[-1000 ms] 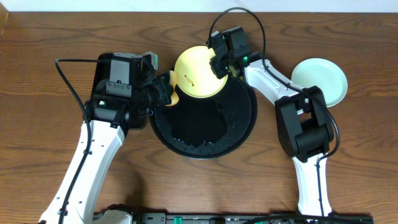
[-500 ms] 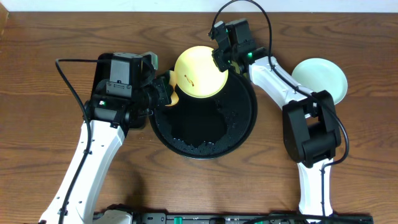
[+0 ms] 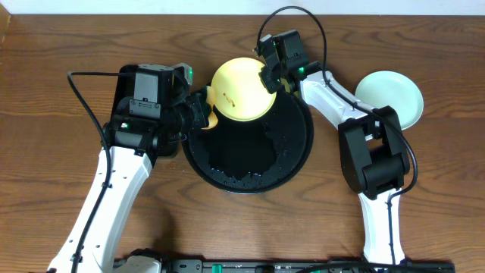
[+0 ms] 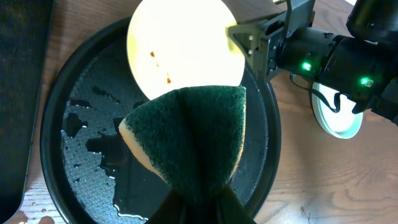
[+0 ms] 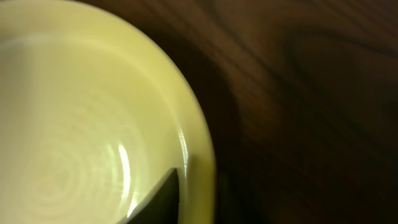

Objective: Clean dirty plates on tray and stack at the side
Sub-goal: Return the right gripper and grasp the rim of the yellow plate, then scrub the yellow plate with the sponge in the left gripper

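Observation:
A pale yellow plate (image 3: 241,89) leans on the far rim of the round black tray (image 3: 303,144), brown smears (image 4: 158,65) on its face. My right gripper (image 3: 270,76) is shut on the plate's right rim (image 5: 202,149). One dark finger (image 5: 158,199) presses the inside of the rim and the other is hidden behind it. My left gripper (image 3: 201,111) is shut on a green and yellow sponge (image 4: 189,143), held over the tray (image 4: 56,112) just short of the plate (image 4: 183,46). A mint-green plate (image 3: 389,98) lies on the bare wood at the right.
The tray floor is wet, with puddles and droplets (image 4: 93,130). A dark flat object (image 4: 18,62) lies along the left edge of the left wrist view. Brown wood tabletop (image 3: 424,197) surrounds the tray, and black cables loop above both arms.
My right gripper drew back from the yellow plate's rim, then returned and closed on it, nudging the plate slightly left. The left arm and sponge have stayed still.

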{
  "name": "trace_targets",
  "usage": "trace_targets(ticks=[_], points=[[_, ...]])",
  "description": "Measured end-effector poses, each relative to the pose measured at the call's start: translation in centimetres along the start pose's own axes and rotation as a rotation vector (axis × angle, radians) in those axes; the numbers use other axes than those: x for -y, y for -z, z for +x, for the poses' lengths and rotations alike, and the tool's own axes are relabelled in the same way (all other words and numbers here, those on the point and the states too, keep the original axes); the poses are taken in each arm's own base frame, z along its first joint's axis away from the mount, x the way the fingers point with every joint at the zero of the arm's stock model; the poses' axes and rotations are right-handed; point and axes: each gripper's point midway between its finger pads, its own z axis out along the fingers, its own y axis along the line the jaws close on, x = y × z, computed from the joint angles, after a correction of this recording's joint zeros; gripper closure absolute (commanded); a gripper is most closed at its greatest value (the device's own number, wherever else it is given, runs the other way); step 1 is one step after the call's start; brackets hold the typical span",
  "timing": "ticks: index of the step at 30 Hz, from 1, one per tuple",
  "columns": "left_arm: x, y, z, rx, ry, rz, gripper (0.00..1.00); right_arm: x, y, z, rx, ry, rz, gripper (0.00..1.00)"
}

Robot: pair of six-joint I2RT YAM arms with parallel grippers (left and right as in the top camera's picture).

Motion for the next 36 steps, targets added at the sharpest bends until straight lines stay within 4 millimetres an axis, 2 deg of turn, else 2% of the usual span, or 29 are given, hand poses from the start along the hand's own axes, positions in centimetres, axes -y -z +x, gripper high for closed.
trace_targets(ticks=[6, 9, 11, 17, 20, 24, 29, 30, 33, 36], points=[[0.0, 0.0, 0.0, 0.0, 0.0, 0.0, 0.91, 0.4, 0.1, 0.4, -0.02, -0.008, 0.024, 0.99], [0.0, 0.0, 0.0, 0.0, 0.0, 0.0, 0.92, 0.6, 1.1, 1.1, -0.066, -0.017, 0.037, 0.99], [0.0, 0.0, 0.0, 0.0, 0.0, -0.003, 0.92, 0.5, 2.8, 1.6, -0.109, -0.047, 0.044, 0.99], [-0.2, 0.0, 0.3, -0.012, 0.005, -0.011, 0.92, -0.2, 11.0, 2.9, -0.245, -0.24, 0.063, 0.99], [-0.2, 0.0, 0.4, -0.013, 0.006, -0.011, 0.92, -0.9, 13.0, 4.4, -0.321, -0.323, 0.073, 0.99], [-0.3, 0.0, 0.3, -0.013, 0.005, -0.011, 0.91, -1.8, 11.9, 6.5, -0.38, -0.382, 0.079, 0.99], [-0.3, 0.0, 0.4, -0.015, 0.006, -0.012, 0.91, -2.7, 9.4, 9.5, -0.423, -0.445, 0.089, 0.96], [-0.3, 0.0, 0.4, -0.016, 0.007, -0.012, 0.92, -2.8, 9.0, 9.9, -0.419, -0.455, 0.09, 0.92], [-0.3, 0.0, 0.4, -0.017, 0.007, -0.012, 0.92, -2.9, 8.0, 10.6, -0.402, -0.482, 0.094, 0.65], [-0.3, 0.0, 0.4, -0.016, 0.005, -0.014, 0.92, -2.9, 7.6, 11.4, -0.405, -0.492, 0.097, 0.59]])
